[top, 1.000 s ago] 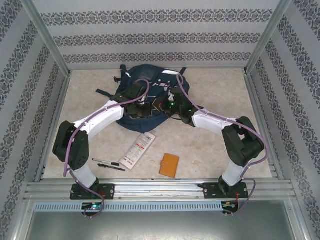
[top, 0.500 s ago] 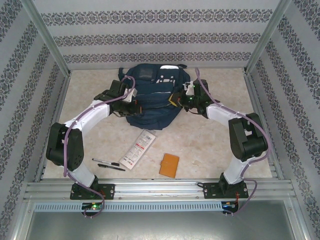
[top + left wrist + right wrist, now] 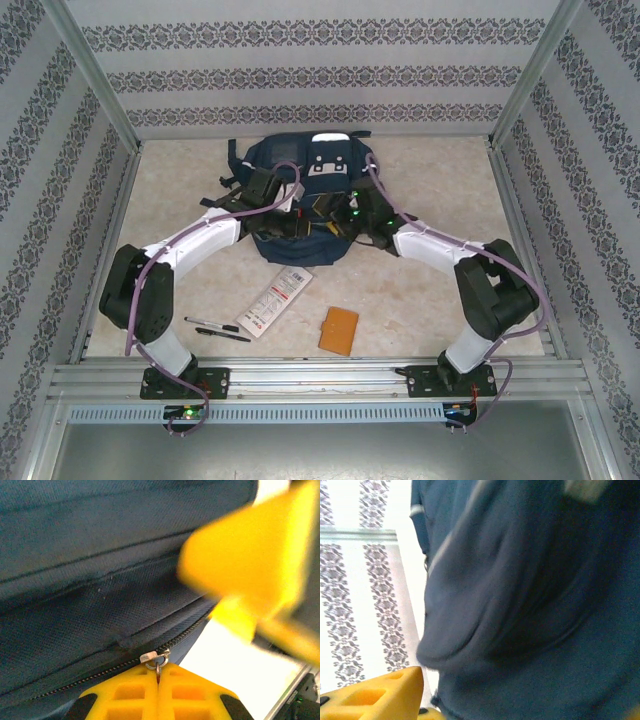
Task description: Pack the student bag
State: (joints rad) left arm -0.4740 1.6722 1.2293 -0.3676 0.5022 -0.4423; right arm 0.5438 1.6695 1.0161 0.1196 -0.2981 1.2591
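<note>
Backpack (image 3: pixel 305 170) at twelve o'clock on the table (image 3: pixel 450 200), left arm (image 3: pixel 195 240) and right arm (image 3: pixel 430 245) reaching onto it. Leaflet (image 3: pixel 277 300), pens (image 3: pixel 215 329) and orange wallet (image 3: pixel 339 330) lie toward six.

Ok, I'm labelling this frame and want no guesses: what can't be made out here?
- Top view: both arms cover the mouth of the student bag; contents hidden.
- Right wrist view: motion blur; one right finger shows, its mate cut off, so opening unclear.
- Left wrist view: blurred yellow shape unidentifiable.
- Top view: leaflet print too small.
</note>
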